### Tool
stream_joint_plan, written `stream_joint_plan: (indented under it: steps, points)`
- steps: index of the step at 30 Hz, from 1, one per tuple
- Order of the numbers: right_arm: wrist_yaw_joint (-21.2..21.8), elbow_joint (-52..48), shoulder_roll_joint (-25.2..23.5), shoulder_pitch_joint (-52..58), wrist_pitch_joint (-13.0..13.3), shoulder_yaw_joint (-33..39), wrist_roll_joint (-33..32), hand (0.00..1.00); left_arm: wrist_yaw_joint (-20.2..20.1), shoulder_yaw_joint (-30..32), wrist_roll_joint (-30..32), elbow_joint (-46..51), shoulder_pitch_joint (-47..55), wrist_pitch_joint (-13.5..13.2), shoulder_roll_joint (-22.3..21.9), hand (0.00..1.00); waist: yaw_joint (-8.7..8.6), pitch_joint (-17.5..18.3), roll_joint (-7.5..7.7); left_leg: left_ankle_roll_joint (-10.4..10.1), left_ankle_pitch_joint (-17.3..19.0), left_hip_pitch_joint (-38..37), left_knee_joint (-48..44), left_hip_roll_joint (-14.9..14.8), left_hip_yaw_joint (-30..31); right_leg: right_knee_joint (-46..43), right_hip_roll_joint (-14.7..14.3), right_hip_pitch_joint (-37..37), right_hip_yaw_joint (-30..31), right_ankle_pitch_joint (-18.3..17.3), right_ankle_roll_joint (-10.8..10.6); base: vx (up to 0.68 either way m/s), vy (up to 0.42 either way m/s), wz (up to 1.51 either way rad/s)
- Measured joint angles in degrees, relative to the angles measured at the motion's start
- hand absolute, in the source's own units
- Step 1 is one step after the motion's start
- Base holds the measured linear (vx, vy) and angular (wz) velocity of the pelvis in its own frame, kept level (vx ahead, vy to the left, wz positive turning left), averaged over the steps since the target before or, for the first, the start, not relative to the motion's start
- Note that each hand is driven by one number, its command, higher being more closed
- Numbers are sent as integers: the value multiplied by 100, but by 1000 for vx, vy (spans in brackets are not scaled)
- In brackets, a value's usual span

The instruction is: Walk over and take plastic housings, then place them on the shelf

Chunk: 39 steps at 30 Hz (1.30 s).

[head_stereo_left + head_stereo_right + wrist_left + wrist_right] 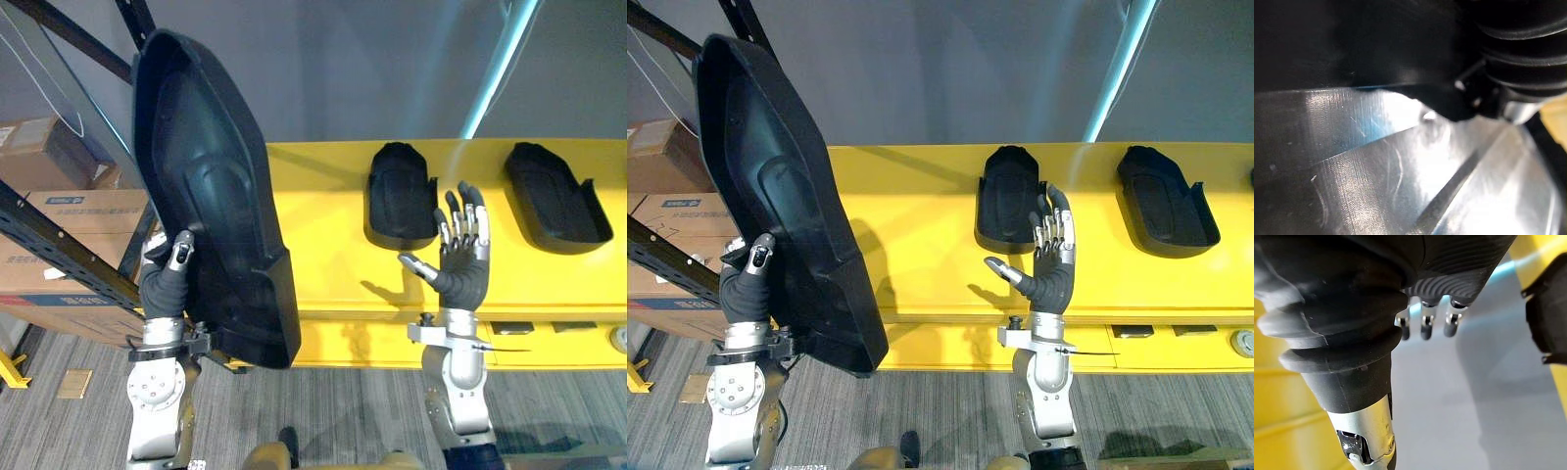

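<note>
1. The left hand (165,284) holds a large black housing (211,186) by its left long edge, below the middle. The thumb lies over the rim onto the hollow inner face, and the other fingers are hidden behind the shell.
2. The large housing stands nearly upright, leaning slightly, with its hollow side towards the camera. It is lifted off the yellow table (323,255) and reaches well above the hand, in front of the table's left end.
3. The right hand (460,269) is raised above the table's front edge, spread wide with straight fingers and the thumb out to the side. It holds nothing.
4. A small housing (400,194) lies on the table just beyond the right hand's fingertips. A second small housing (554,196) lies farther right, well apart from the first.
5. At the left, cardboard boxes (78,211) sit on a dark metal rack (59,250).
</note>
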<state>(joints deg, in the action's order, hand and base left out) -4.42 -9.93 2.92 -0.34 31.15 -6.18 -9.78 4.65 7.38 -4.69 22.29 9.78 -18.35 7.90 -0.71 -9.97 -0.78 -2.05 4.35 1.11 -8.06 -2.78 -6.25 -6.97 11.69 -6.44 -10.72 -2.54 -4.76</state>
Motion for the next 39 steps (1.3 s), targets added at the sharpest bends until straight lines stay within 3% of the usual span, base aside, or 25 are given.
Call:
stream_joint_plan:
  steps: [4, 8, 11, 15, 18, 23, 29, 30, 34, 39]
  points:
    - [364, -378, 187, -188, -48, 27, -186, 0, 181, 128, 550, 25, -22, 365, 2, 100, -5, 23, -37, -114, -74, -273, 237, -154, -82, -48, -101, -67, -1, -4, -2, 2, -65, -18]
    - [560, -600, 286, -199, -306, 70, -301, 0, 408, 440, 990, -432, -344, 783, 142, 100, -31, 19, -48, -208, -233, -312, 528, -151, -247, -5, -93, 92, 6, -132, -82, -67, -41, -19]
    - [703, -601, 376, -189, -530, 43, -384, 0, 671, 740, 1036, -1691, -1123, 1014, 690, 100, -107, 15, -74, -256, -503, -338, 866, -129, -377, 61, -100, 237, 25, -207, -152, -138, -60, -16]
    - [970, -726, 535, 64, -688, 23, -575, 0, 875, 825, 1026, -3113, -1912, 1106, 1409, 100, -281, -42, -177, -296, -634, -456, 1072, -191, -525, -36, -215, 375, 161, -232, -118, -109, -30, -19]
    - [1234, -792, 745, 168, -768, -95, -786, 0, 875, 801, 1009, -4195, -2781, 1318, 1898, 100, -390, -82, -271, -277, -685, -333, 1080, -188, -700, -169, -222, 674, 398, -178, -206, -61, 10, -32]
    - [1468, -802, 907, 153, -975, -245, -946, 0, 860, 679, 847, -5299, -3852, 1561, 2320, 100, -632, -187, -410, -248, -777, -278, 1165, -130, -865, -370, -186, 987, 633, -163, -228, -19, 24, -16]
    - [1608, -1025, 1176, 116, -1181, -481, -1002, 0, 561, 495, 608, -6084, -4587, 2313, 2499, 100, -851, -401, -686, -236, -786, -281, 1165, -122, -987, -503, -193, 1134, 795, -186, -228, 2, 4, -11]
    - [1628, -1064, 1225, 89, -1216, -539, -1032, 0, 500, 494, 452, -6295, -4654, 2538, 2536, 100, -946, -480, -732, -231, -789, -292, 1158, -120, -992, -573, -183, 1149, 805, -229, -230, -31, -11, -8]
    - [1712, -1145, 1372, 73, -1299, -660, -1045, 0, 349, 480, 238, -6706, -4765, 2945, 2538, 100, -965, -605, -715, -240, -800, -284, 1151, -111, -1038, -989, -176, 1397, 915, -425, -212, -30, -28, -6]
    - [1750, -1221, 1375, -8, -1310, -817, -1279, 0, 317, 510, 62, -6849, -4770, 3096, 2557, 100, -982, -796, -740, -218, -839, -208, 1149, -87, -1080, -1189, -144, 1566, 932, -498, -216, -29, -24, 1]
